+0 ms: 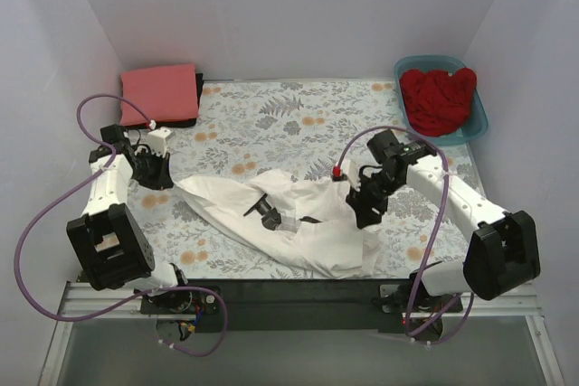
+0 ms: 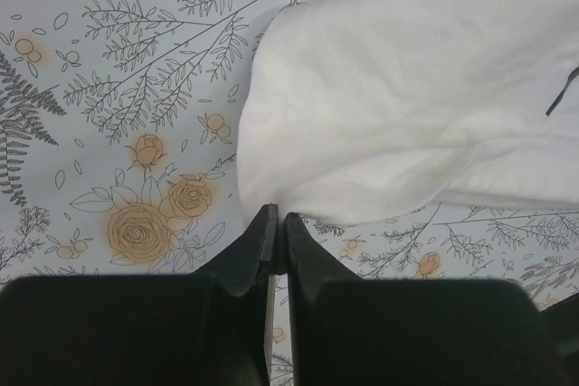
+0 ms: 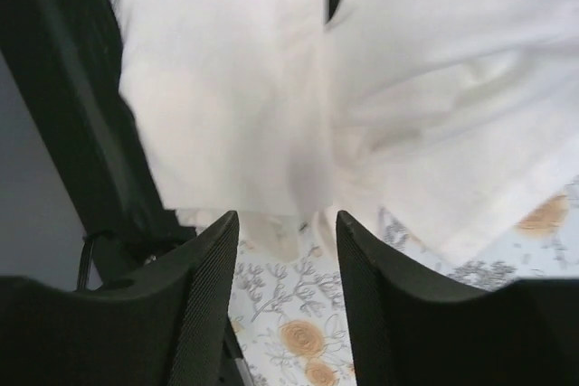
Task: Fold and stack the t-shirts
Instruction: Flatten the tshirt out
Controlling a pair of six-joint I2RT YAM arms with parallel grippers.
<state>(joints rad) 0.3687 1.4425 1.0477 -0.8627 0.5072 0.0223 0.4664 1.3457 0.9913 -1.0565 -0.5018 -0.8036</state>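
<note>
My right pincer [image 3: 285, 223] hangs open just above the right part of the crumpled white t-shirt [image 1: 303, 223], which lies on the tabletop [image 1: 271, 119] toward the near edge. My left pincer [image 2: 276, 216] is closed on the shirt's left edge, and to fold well I judge each should pinch a single layer at an outer corner and draw the cloth flat first. The bunching hides sleeves and collar.
</note>
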